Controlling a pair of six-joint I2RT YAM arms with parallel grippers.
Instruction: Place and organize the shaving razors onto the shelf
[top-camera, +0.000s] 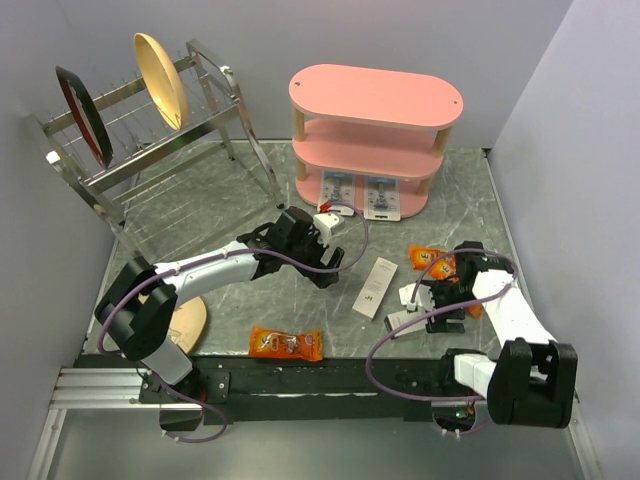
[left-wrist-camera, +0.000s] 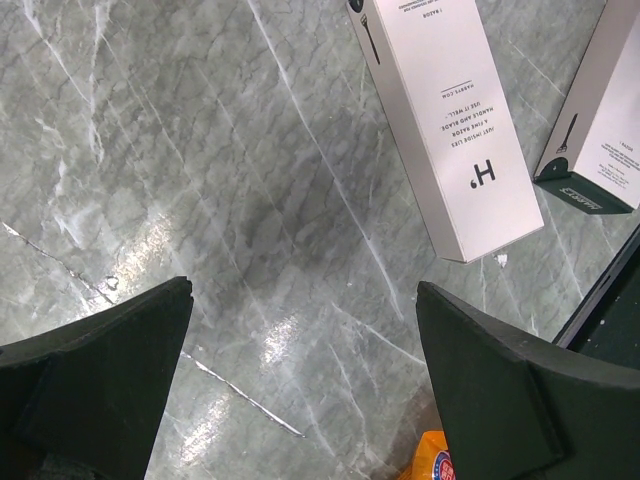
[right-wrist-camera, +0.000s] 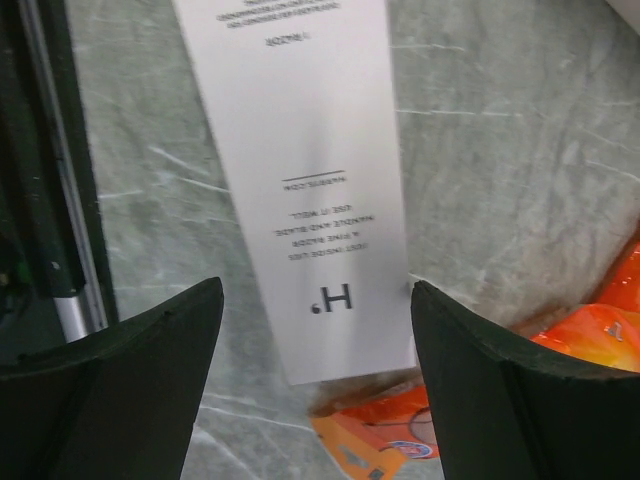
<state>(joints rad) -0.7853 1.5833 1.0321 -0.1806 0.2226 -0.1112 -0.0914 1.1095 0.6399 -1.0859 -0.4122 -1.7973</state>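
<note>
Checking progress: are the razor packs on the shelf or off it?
On: both razor packs lie side by side on the pink shelf, bottom tier.

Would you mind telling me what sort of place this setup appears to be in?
Probably a robot test cell rather than a real home: plain walls enclose a marble-patterned table, with staged household props such as the pink shelf and wire dish rack.
</note>
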